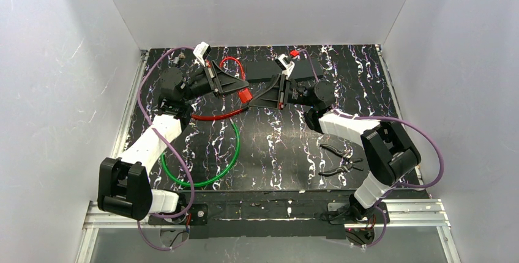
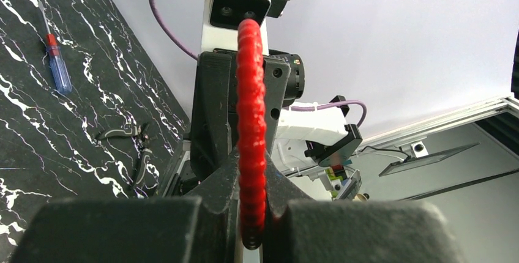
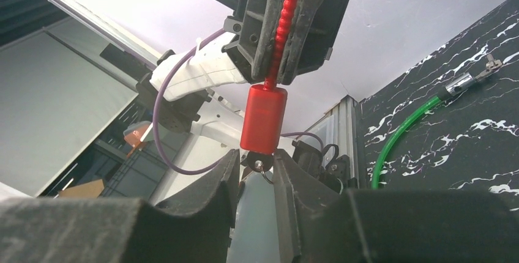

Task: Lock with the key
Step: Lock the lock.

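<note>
Key (image 3: 260, 166) hangs from the underside of the red lock body (image 3: 263, 119), mid-frame in the right wrist view, up off the tabletop (image 1: 275, 147). Right claw (image 3: 256, 168) has its fingers narrowly apart on either side of the key, a sliver of gap showing, not clamped. Left claw (image 2: 251, 192) is clamped on the red cable (image 2: 251, 110) just above the lock body. Seen from overhead, both claws meet at upper centre; a green cable (image 1: 229, 165) lies lower left, pliers (image 1: 339, 159) lower right
</note>
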You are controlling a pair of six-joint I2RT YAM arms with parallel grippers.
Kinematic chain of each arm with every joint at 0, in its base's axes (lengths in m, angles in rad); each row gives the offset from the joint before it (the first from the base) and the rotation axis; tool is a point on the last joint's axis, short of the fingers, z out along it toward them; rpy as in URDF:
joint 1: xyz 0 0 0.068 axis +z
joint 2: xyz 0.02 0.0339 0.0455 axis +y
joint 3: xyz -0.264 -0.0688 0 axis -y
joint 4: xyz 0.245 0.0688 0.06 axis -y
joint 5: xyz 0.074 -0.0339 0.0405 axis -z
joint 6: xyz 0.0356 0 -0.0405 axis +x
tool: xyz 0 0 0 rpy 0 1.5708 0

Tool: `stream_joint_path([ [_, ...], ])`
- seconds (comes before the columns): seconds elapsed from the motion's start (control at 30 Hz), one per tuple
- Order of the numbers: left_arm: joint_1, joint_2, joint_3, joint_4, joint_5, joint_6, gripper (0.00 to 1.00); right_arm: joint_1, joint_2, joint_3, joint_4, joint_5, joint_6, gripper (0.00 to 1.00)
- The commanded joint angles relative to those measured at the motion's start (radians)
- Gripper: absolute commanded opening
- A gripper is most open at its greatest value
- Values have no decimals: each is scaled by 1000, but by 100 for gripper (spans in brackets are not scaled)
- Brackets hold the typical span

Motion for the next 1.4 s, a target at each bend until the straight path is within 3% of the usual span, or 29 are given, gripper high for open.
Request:
stream_joint_path([
  [0.0, -3, -50, 3, 54, 7, -2, 0, 11, -2, 18, 88, -6, 6, 33],
  [0.27, -2, -46, 3, 58, 1, -6, 0, 19, 1, 16, 82, -10, -1, 21],
  [0.5, -3, -49, -9, 60, -4, 1, 0, 19, -10, 29, 15, -13, -57, 1],
  [0.67, -3, -53, -24, 9, -18, 54, 0, 19, -54, 77, -295, -4, -256, 1],
  [0.93, -3, -60, 23, -373, -102, 255, 0, 18, -99, 259, -973, 147, -742, 1],
  [1.27, -17, -39, 147, -751, -282, 463, 0, 39, -103, 393, -1258, 316, -928, 1],
  [1.3, -19, -37, 152, -755, -286, 469, 0, 41, -103, 395, -1261, 313, -930, 9],
  [1.37, -20, -35, 156, -755, -275, 466, 0, 41, -107, 394, -1262, 290, -930, 42],
])
